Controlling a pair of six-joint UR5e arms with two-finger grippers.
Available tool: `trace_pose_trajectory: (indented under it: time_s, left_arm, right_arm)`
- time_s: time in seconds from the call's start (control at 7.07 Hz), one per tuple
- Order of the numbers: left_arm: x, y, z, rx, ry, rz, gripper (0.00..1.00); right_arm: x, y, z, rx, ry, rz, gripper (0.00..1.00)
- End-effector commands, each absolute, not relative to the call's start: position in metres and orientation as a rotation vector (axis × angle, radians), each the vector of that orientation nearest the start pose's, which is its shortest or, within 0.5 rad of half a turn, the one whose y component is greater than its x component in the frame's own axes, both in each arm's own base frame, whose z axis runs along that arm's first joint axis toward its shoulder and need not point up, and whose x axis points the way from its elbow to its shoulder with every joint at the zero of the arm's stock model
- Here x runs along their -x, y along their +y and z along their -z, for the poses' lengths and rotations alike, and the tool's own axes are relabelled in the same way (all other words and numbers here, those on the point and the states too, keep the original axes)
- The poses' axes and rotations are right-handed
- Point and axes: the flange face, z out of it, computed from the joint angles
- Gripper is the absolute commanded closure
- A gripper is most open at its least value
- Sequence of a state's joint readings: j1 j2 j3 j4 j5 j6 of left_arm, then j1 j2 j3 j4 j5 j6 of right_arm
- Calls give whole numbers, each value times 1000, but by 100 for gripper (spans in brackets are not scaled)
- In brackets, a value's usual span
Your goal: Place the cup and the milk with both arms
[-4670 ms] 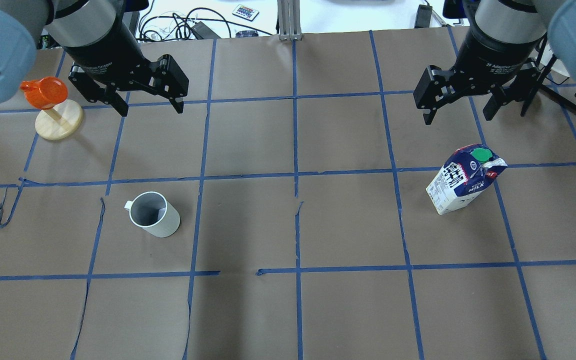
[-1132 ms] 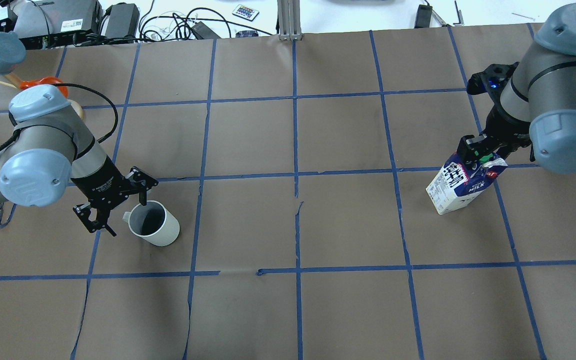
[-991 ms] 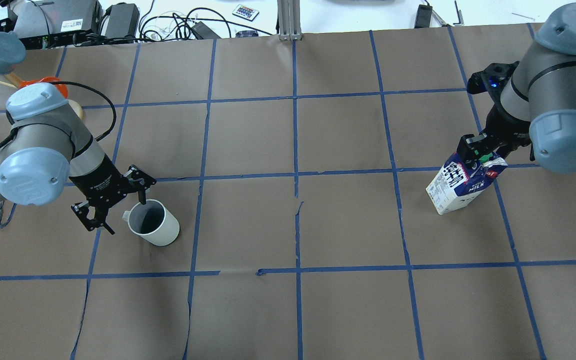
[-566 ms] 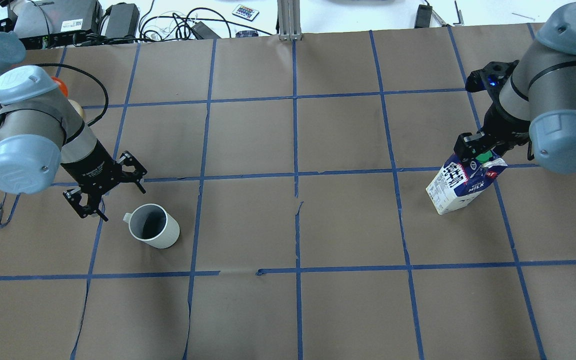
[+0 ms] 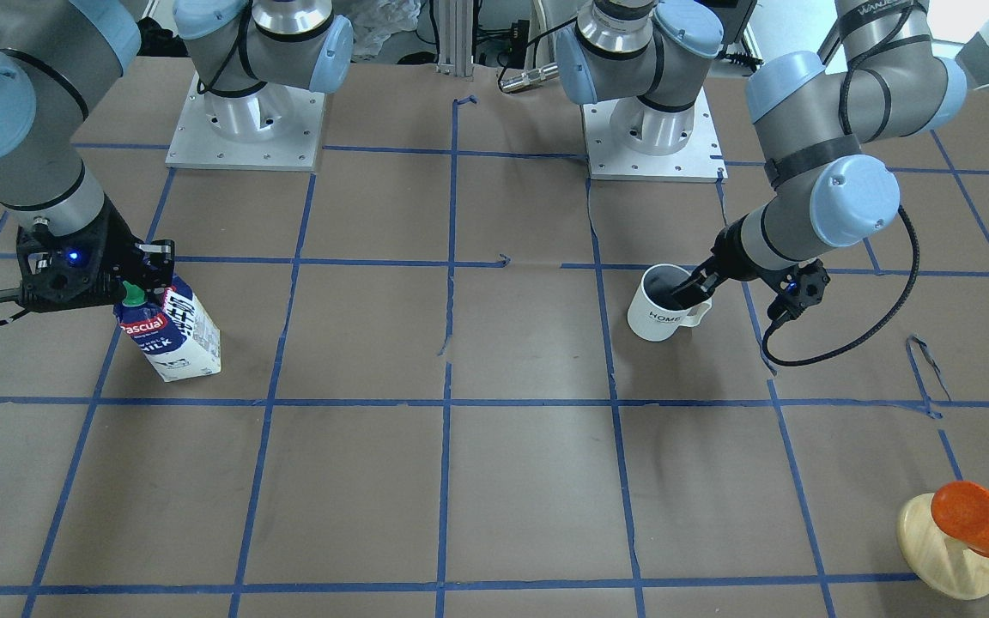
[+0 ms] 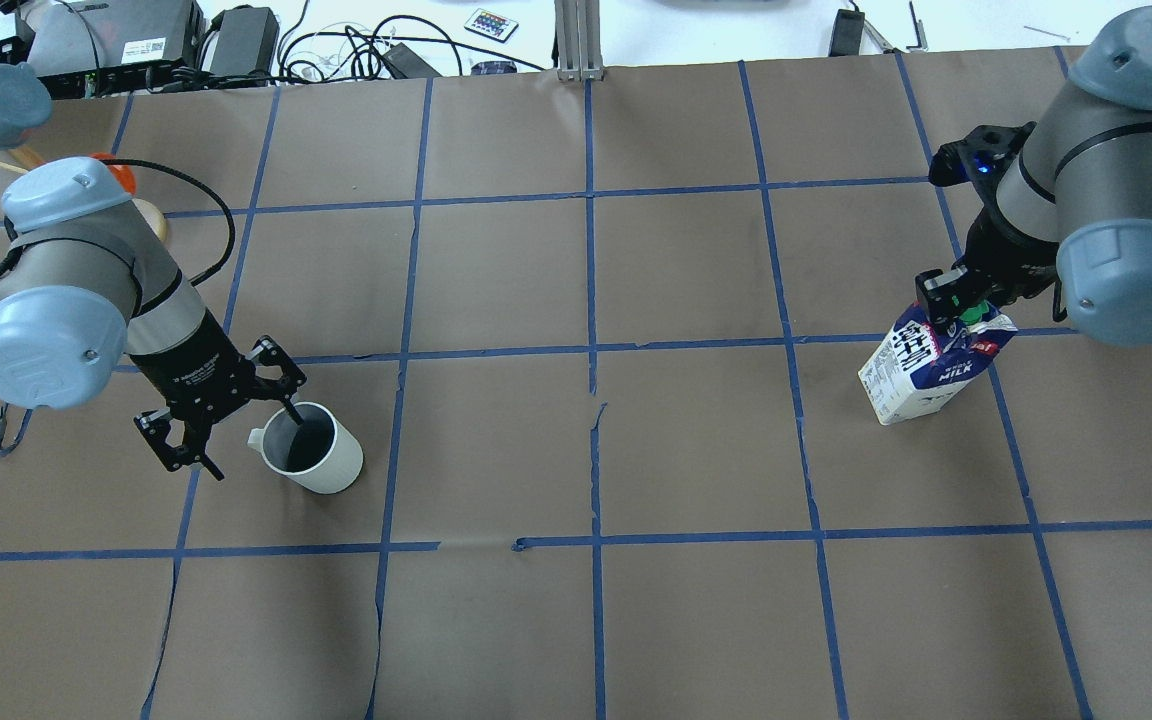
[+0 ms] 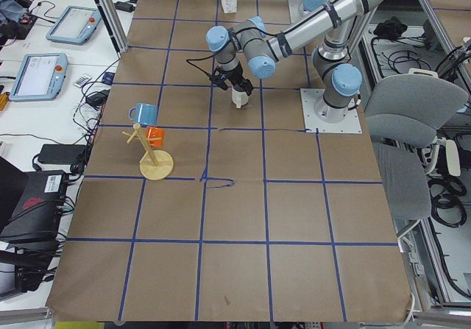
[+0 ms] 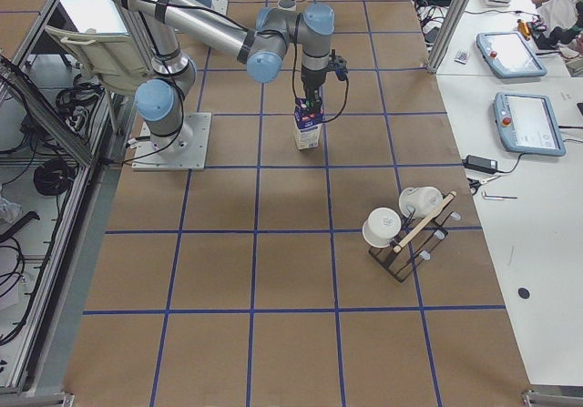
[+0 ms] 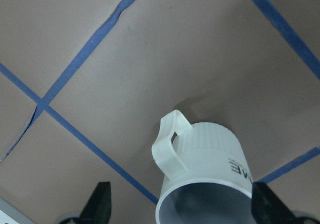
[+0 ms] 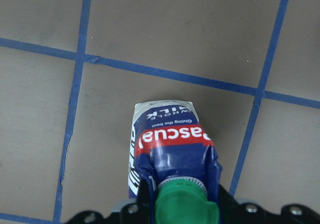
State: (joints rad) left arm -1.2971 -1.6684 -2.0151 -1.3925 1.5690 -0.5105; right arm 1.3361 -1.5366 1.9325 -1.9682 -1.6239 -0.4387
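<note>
Front view, surroundings: a brown-paper table (image 5: 503, 481) gridded in blue tape. One orange cup (image 5: 979, 508) sits on a wooden stand (image 5: 932, 554) at a near corner, well apart from both grippers.
Front view, count: one white cup (image 5: 658, 319), one milk (image 5: 175, 336), one left arm (image 5: 821, 197), one right arm (image 5: 22, 129).
Overhead, cup: upright on the table's left half. The left gripper (image 6: 258, 448) is spread wide over its handle side, both fingers above the cup and outside the mouth; it grips nothing.
Overhead, milk: upright inside a grid square on the right half. The right gripper (image 6: 956, 305) is clamped on its gabled top.
Left side view: one blue cup (image 7: 143, 112) hangs on the stand with the orange cup, near the left arm but apart from it.
Right side view: a rack (image 8: 401, 252) holds two white cups (image 8: 381, 227), well apart from the milk.
Left wrist: the handle (image 9: 170, 146) faces the camera, with one dark fingertip on each side of the rim.
Right wrist: the green cap (image 10: 181, 204) lies between the fingers, and the red label is on the carton's slope.
</note>
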Motion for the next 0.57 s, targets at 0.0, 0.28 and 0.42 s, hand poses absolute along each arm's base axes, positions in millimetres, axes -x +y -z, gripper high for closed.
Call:
trace_pose_trajectory:
  time_s: [0.0,0.28,0.42]
  left_arm:
    - [9,-455,-251,1095,2860,-569,89]
    - [9,-455,-251,1093,2866,-563,100]
    - [9,-456,-250,1096,2863,-562,100]
  right_arm:
    - [-14,-499,-356,320,3188,25,100]
    - [-19,-513,-389,284,3127,29,100]
    - [-20,-517,-399,244,3129,51,100]
